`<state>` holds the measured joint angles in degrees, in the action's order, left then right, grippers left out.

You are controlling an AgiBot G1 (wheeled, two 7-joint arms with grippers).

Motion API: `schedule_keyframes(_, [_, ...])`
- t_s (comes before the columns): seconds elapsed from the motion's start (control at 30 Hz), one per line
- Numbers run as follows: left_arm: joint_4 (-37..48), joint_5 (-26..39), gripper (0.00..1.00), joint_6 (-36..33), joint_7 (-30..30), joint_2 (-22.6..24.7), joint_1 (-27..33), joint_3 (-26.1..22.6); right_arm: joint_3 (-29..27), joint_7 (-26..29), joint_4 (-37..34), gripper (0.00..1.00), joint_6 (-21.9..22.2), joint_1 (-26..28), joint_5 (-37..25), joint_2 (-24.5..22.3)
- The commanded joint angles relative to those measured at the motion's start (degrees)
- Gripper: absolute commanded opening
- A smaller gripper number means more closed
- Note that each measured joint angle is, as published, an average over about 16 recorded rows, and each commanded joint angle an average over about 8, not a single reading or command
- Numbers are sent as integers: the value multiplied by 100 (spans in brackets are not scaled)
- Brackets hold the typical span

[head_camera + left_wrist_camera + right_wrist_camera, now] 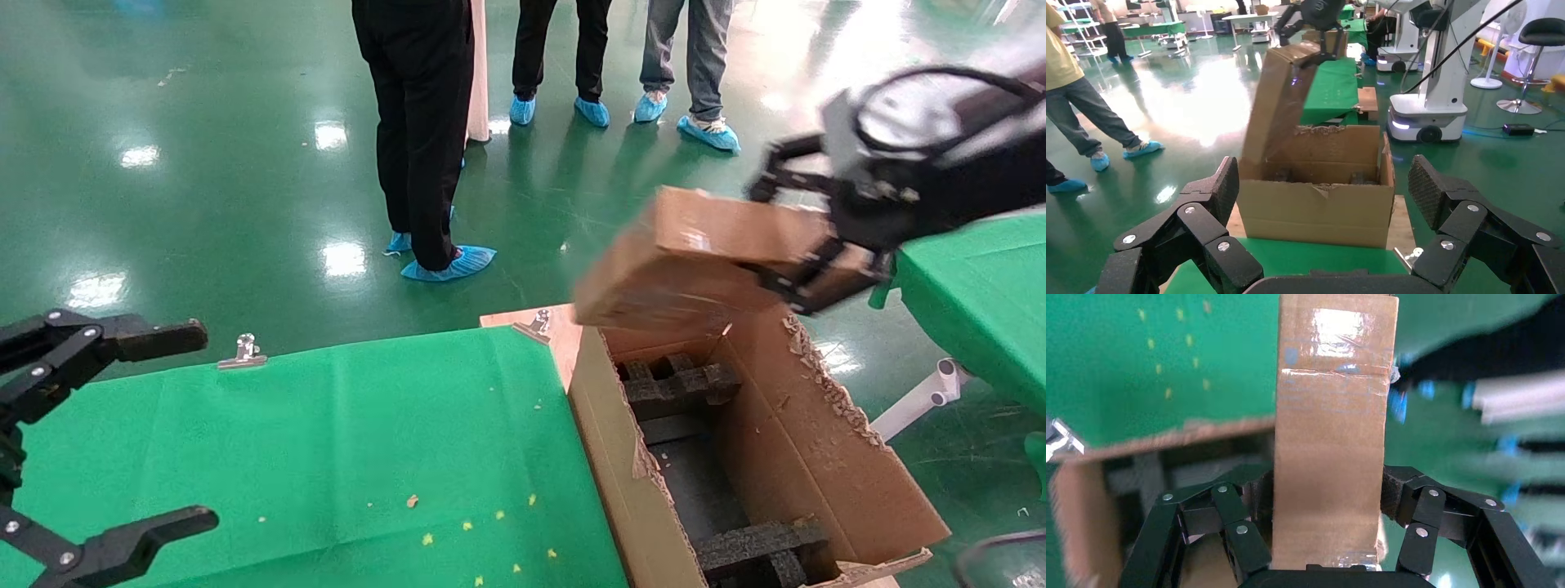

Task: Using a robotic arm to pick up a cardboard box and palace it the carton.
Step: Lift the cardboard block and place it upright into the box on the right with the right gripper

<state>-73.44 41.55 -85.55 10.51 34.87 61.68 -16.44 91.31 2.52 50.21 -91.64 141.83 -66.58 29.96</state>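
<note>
The box (695,253) is held clamped by the right gripper (805,237) above the carton (817,457); lowering is needed next.

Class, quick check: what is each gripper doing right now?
Left gripper: open, empty, parked over the green table.
Right gripper: shut on the cardboard box, held above the carton.

A green-clothed table (327,441), cloth clipped and crumb-speckled, has the carton (817,457) on its bare wooden end.
</note>
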Motion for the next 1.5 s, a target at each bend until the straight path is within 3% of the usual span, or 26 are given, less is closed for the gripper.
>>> schedule_keyframes(0.03, [0,-1,100,0,0,0,0,-1,339,-4,22,0,-8,239,-32,-207])
schedule_keyframes(0.23, [0,-2,100,2,-2,-1,1,-3,1031,552,-251,0,175,317,11,-663])
schedule_keyframes(0.43, [0,-4,100,3,-3,-2,1,-6,1257,1465,-269,0,844,-63,145,-1123])
schedule_keyframes(1.13, [0,-8,100,5,-6,-5,3,-12,1726,3898,1512,0,3148,-1005,294,-2509])
schedule_keyframes(1.5, [2,-8,100,8,-8,-6,2,-14,1869,4454,1960,0,3671,-1179,334,-2866])
